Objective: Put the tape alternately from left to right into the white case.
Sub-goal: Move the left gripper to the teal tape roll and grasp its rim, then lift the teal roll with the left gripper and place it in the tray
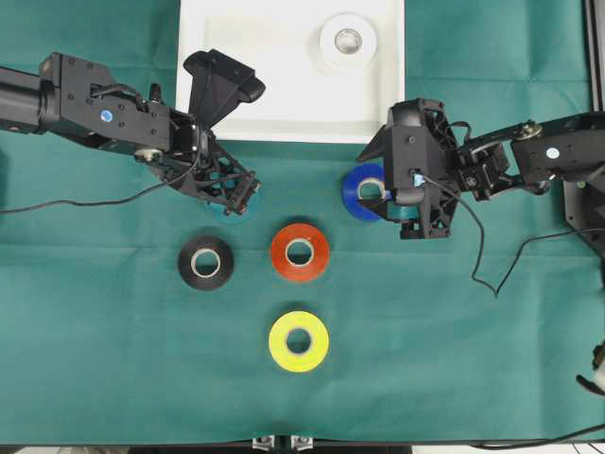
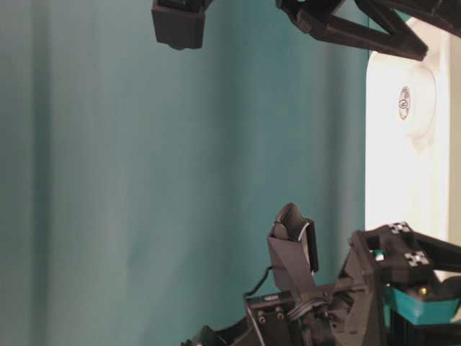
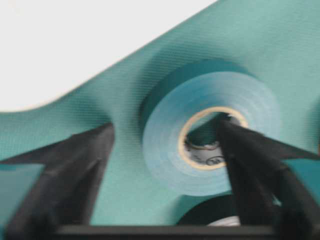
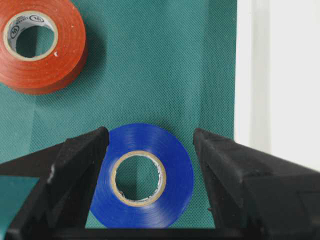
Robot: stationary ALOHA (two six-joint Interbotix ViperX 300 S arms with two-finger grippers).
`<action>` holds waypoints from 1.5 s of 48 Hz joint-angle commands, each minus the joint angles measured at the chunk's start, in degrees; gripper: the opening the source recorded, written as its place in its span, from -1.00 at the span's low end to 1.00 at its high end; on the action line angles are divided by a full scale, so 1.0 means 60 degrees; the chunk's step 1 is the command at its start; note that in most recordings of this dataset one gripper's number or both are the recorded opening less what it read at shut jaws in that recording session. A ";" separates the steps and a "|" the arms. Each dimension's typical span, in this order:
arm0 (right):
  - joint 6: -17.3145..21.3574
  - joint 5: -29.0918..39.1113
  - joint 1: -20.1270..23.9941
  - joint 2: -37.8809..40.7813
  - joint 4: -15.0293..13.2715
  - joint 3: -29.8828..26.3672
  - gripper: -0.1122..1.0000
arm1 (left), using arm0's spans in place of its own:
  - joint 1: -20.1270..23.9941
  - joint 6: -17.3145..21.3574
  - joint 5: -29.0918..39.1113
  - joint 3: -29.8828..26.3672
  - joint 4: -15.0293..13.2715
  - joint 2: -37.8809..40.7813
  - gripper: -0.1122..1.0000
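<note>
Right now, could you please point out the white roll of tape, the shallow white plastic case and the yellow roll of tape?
White roll of tape (image 1: 348, 41), overhead view, top face.
Shallow white plastic case (image 1: 284, 57), overhead view, bare floor.
Yellow roll of tape (image 1: 319, 351), overhead view, ring's right side.

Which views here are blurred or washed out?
Left wrist: soft all over, the teal roll smeared and the white case blown out to flat white. Table-level: case glares, near arm parts out of focus. Right wrist and overhead: sharp, blue roll crisp.

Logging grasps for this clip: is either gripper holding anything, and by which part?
Nothing visibly held. Left gripper has one finger in the teal roll; right gripper straddles the blue roll, open.
</note>
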 commanded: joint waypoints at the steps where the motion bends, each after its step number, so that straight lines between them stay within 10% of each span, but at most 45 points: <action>1: 0.0000 -0.0073 0.0015 -0.0088 -0.0044 -0.0073 0.56 | 0.0015 0.0015 -0.0015 -0.0234 0.0029 -0.0132 -0.41; 13: 0.0000 -0.0073 0.0029 -0.0088 -0.0044 -0.0073 0.56 | -0.0029 0.0015 -0.0015 -0.0249 0.0029 -0.0132 -0.83; 72: 0.0029 -0.0015 0.0029 -0.0176 -0.0044 -0.0381 0.56 | -0.0381 0.0161 0.0645 -0.0103 0.0029 -0.1597 -0.84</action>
